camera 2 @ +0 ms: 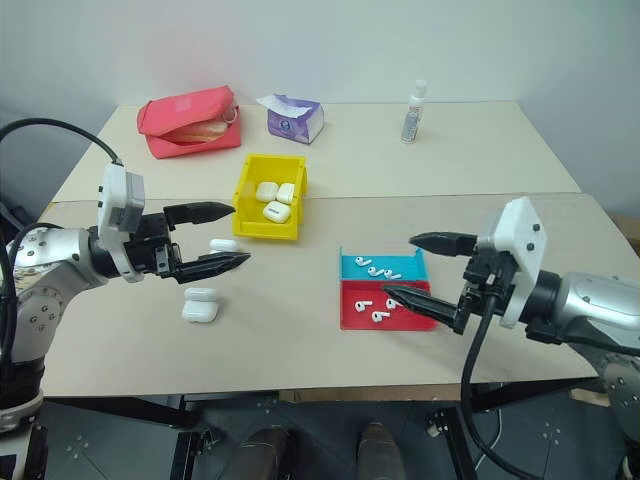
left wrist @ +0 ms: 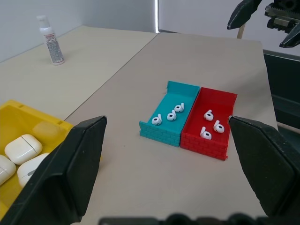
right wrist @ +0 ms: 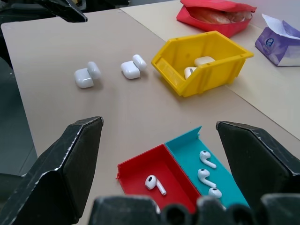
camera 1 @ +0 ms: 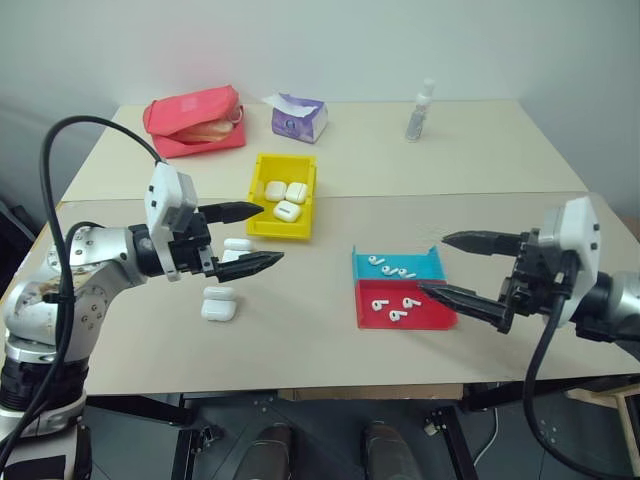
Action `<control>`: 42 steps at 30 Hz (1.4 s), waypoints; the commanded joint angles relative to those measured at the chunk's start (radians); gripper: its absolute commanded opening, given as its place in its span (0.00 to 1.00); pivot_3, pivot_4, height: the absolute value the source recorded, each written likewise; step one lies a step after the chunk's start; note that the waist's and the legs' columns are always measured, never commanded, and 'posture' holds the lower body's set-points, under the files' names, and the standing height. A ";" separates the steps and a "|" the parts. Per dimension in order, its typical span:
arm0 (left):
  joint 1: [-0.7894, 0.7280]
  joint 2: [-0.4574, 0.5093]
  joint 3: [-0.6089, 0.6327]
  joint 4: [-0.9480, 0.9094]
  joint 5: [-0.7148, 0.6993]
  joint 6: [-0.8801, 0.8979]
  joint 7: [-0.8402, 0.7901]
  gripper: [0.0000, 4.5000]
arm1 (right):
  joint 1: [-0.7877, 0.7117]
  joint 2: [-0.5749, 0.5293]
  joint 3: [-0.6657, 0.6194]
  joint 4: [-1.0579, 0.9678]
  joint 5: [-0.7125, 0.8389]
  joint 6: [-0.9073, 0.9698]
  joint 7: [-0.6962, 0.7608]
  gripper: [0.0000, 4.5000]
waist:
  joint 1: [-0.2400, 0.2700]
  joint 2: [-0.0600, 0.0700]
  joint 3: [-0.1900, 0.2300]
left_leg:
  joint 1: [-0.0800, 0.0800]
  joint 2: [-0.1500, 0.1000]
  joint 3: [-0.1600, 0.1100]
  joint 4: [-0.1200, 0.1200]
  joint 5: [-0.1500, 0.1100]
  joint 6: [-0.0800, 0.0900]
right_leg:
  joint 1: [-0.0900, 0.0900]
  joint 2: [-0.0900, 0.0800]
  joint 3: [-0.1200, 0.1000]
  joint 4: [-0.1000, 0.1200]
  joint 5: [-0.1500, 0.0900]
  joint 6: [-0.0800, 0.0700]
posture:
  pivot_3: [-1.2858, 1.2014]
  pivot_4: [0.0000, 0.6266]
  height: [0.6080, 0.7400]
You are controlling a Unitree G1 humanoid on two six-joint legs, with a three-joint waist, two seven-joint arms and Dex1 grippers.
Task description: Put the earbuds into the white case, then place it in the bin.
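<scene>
- Your left gripper [camera 1: 248, 238] hangs wide open and empty above the table [camera 1: 300, 340], its tips over the nearer-to-bin open case [right wrist: 133, 66]
- Your right gripper [camera 2: 412, 268] is also spread wide with nothing in it, hovering by the 3 o'clock side of the two trays
- From the red tray [camera 1: 440, 318], the yellow bin [camera 1: 262, 226] sits at about 11 o'clock and the loose cases at about 9 o'clock
- Count: two open cases on the table, the second [camera 1: 218, 303] nearer you; three shut cases [camera 1: 287, 210] already in the bin
- Earbuds: three in the blue tray [left wrist: 159, 102], earbud [left wrist: 171, 115] among them; three in the red tray in the left wrist view, though the right fingers hide part of that tray from the head camera
- Other things: one red pouch [camera 1: 195, 120], one tissue pack [camera 1: 297, 117], one small bottle [camera 1: 420, 110], all at the far edge, well apart from the work
- Risk: the earbuds are tiny and glossy and lie close together, so wide fingers may nudge a neighbour or let one squirt out; close slowly on a single stem
- Risk: the tray walls are low and the trays look light, so a finger coming in level could catch a wall and drag both
- Risk: the open lids look easy to knock, so a careless left descent may tip or shut a case before it is filled
</scene>
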 commanded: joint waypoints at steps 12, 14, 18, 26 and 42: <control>0.093 0.168 0.033 -0.095 0.031 0.059 -0.025 1.00 | -0.024 0.020 0.038 0.003 -0.031 -0.027 -0.003 1.00 | 0.000 0.000 0.000 | 0.000 0.000 0.001 -0.001 0.000 0.000 | 0.000 0.000 0.001 0.000 0.000 0.000 | 0.52 0.24 1.00; 0.084 0.169 0.045 -0.095 0.020 0.092 0.003 1.00 | -0.034 0.026 0.045 0.005 -0.029 -0.022 -0.007 1.00 | 0.000 0.000 0.000 | 0.000 0.000 0.001 0.000 0.000 0.000 | 0.000 0.000 0.001 0.000 0.000 0.000 | 0.52 0.24 1.00; 0.084 0.158 0.023 -0.154 0.123 0.100 0.155 1.00 | -0.057 0.032 0.065 0.024 -0.037 -0.021 -0.008 1.00 | 0.000 0.000 0.000 | 0.000 0.000 0.001 0.000 0.000 0.000 | 0.000 0.000 0.001 0.000 0.000 0.000 | 0.52 0.24 1.00; 0.049 0.238 -0.020 -0.225 0.130 0.265 0.208 1.00 | -0.064 0.028 0.057 0.021 -0.015 0.003 -0.020 1.00 | 0.001 0.000 0.000 | -0.001 0.000 0.001 -0.001 0.000 0.000 | -0.001 0.000 0.001 0.000 0.000 0.000 | 0.52 0.24 1.00; -0.481 0.363 -0.391 0.154 -0.321 0.999 0.563 1.00 | -0.084 0.103 0.146 0.014 -0.043 -0.021 -0.077 1.00 | -0.011 -0.001 0.000 | -0.001 0.001 0.000 0.001 0.000 0.000 | -0.002 0.002 0.001 0.006 0.000 0.000 | 0.52 0.24 1.00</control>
